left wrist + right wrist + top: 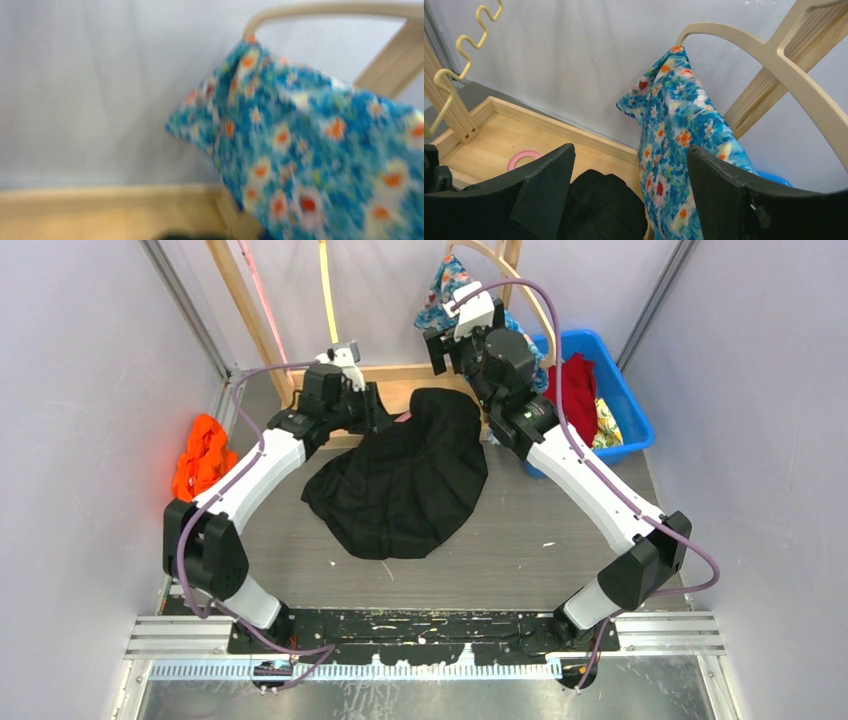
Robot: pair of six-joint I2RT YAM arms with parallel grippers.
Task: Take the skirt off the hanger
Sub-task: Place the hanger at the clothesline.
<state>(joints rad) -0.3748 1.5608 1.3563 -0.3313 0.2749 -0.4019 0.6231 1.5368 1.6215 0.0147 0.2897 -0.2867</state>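
The black skirt [400, 480] lies in a crumpled heap on the desk [540, 540], between the two arms, its far edge up against the low wooden base [420, 372] of the rack at the back. The left gripper [378, 405] sits at the skirt's far-left edge, black against black. I cannot tell whether it is spread or pinching cloth, and its own wrist camera is blurred and shows no fingers.

The right gripper [629, 150] hangs raised above the skirt's far-right edge, its fingers [549, 175] spread wide with nothing between them.

Straight ahead of it, a blue floral garment [674, 115] is draped over a curved wooden arch [744, 45] of the rack, hanging down just beside the skirt's far edge. A pink ring [521, 159] lies on the wooden base, and a wavy yellow hook [461, 47] stands at the rack's left post.

At the right of the desk is a blue bin [625, 380] holding a red cloth [578, 390], close behind the right arm's forearm. An orange cloth [200, 455] is bunched at the desk's left edge, just outside the left arm and well apart from the skirt.
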